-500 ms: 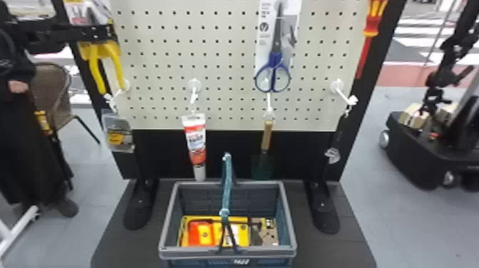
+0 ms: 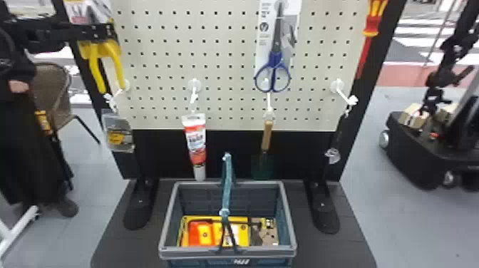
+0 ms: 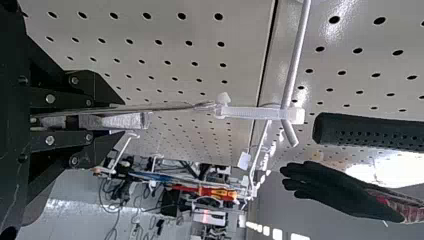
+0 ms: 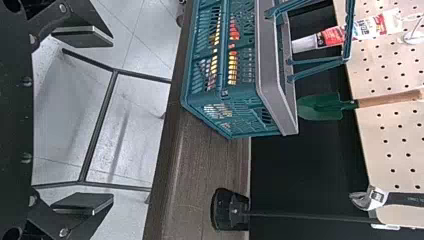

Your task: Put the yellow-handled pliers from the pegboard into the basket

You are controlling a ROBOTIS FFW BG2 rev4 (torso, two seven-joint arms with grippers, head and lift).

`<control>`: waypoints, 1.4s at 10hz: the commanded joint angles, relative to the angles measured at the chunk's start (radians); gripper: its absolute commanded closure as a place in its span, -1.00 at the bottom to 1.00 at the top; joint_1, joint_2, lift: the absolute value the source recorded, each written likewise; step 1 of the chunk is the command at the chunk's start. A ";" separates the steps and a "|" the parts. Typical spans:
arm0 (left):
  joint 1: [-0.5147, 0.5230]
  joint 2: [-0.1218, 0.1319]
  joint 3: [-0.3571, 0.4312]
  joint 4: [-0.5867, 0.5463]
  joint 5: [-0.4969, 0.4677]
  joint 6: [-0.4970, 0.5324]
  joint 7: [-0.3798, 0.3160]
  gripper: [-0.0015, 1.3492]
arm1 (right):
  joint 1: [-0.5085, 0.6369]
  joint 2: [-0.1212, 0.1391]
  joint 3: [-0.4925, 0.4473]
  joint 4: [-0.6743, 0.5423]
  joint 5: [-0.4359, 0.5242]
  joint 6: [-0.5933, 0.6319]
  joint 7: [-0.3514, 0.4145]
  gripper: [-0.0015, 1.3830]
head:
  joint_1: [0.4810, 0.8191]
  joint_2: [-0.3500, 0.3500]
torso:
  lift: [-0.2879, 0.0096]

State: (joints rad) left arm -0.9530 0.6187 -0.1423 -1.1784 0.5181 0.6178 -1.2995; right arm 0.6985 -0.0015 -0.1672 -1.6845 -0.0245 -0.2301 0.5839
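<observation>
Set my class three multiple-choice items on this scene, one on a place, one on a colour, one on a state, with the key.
1. Where are the pliers?
A) In the basket
B) By the pegboard, at the left gripper
C) On the floor

2. What colour are the handles of the scissors?
A) Red
B) Green
C) Blue

3. How is the right gripper?
A) Open and empty
B) Shut on the trowel
C) Shut on the tube

Key:
1: B, the head view shows them behind that gripper at the board's left edge.
2: C, both finger loops are blue.
3: A, its fingers stand wide apart with nothing between them.
</observation>
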 commanded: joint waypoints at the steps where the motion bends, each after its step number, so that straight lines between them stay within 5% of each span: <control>1: 0.019 0.001 0.018 -0.035 0.000 0.008 0.003 0.70 | 0.000 0.002 0.000 0.002 0.002 0.000 0.001 -0.72 | -0.60 0.00 | 0.26; 6: 0.183 0.006 0.119 -0.278 0.074 0.073 0.082 0.70 | 0.011 0.002 -0.002 -0.001 0.002 0.000 0.001 -0.72 | -0.60 0.00 | 0.26; 10: 0.460 -0.091 0.260 -0.381 0.071 -0.030 0.135 0.70 | 0.015 0.002 -0.003 -0.008 -0.002 0.000 0.001 -0.72 | -0.60 0.00 | 0.26; 14: 0.646 -0.194 0.294 -0.416 0.051 -0.191 0.190 0.70 | 0.024 0.002 -0.006 -0.020 -0.008 0.000 0.001 -0.72 | -0.60 0.00 | 0.26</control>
State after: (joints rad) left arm -0.3395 0.4400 0.1491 -1.5911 0.5652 0.4588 -1.1132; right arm 0.7220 -0.0015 -0.1722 -1.7029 -0.0318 -0.2301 0.5844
